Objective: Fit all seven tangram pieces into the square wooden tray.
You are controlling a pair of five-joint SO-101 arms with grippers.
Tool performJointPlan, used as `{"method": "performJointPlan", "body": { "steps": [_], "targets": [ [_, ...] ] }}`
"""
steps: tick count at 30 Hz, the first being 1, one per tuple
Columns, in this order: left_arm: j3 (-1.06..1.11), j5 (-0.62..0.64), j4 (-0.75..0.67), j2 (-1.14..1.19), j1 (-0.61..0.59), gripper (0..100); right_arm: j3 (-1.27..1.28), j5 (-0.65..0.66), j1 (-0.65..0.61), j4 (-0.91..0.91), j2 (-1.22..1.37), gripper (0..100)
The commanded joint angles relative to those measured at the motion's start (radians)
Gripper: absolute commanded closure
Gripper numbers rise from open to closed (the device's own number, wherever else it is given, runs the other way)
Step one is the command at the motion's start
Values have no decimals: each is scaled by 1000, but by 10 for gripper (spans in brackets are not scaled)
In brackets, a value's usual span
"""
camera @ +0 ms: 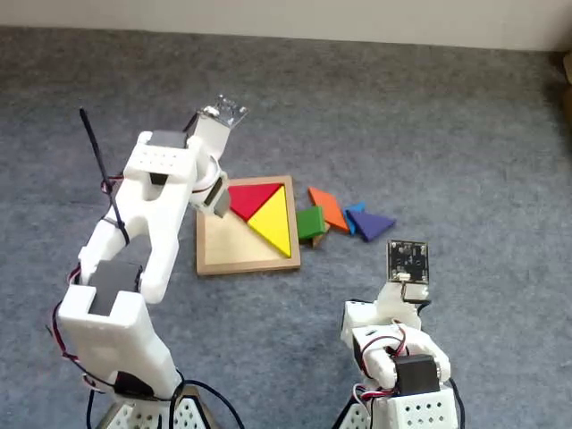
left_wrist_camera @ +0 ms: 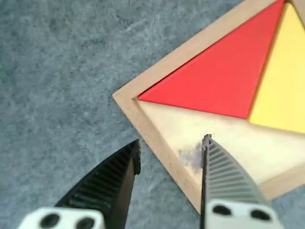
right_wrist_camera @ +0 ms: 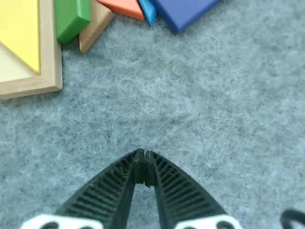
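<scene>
**Q:** Left gripper [left_wrist_camera: 171, 144]: how do its jaws stand?

**A:** Parted, with nothing held. They straddle the rim of the tray [left_wrist_camera: 125, 99] close to one corner. One finger is over the carpet [left_wrist_camera: 57, 71] and the other is over the tray's bare wooden floor. Whether either finger touches the wood, I cannot tell.

**Q:** And where is the tray, and what lies in it?

**A:** It lies flat on the carpet near the middle of the high view. Two pieces sit inside it. The red triangle [left_wrist_camera: 224, 76] runs along the far side. The yellow triangle [left_wrist_camera: 281, 90] runs along the right side and meets the red one along one edge. The rest of the tray floor is bare.

**Q:** The other pieces?

**A:** They are loose on the carpet, bunched just to the right of the tray. The green piece [right_wrist_camera: 71, 19] sits against the tray's outer edge and lies partly over the tan piece [right_wrist_camera: 95, 29]. Beyond those are the orange piece [right_wrist_camera: 124, 5], a light blue piece [right_wrist_camera: 148, 10] and the dark blue triangle [right_wrist_camera: 183, 9], close together or overlapping.

**Q:** The right gripper [right_wrist_camera: 144, 166]?

**A:** Clenched on nothing, fingertips pressed together. It hangs over open carpet on the near side of the loose pieces. In the high view its arm sits folded at the lower right, well apart from the tray.
</scene>
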Motion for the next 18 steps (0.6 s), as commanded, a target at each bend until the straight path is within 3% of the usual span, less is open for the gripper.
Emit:
{"method": "performJointPlan", "body": {
  "steps": [1,12,18],
  "targets": [
    [-42,40,60,-179,24,787,101,11,12,5,-15,977],
    [185,49,48,-512,-10,787,101,11,12,5,-15,977],
    [343,52,-213,-496,-56,787,101,11,12,5,-15,977]
  ]
}}
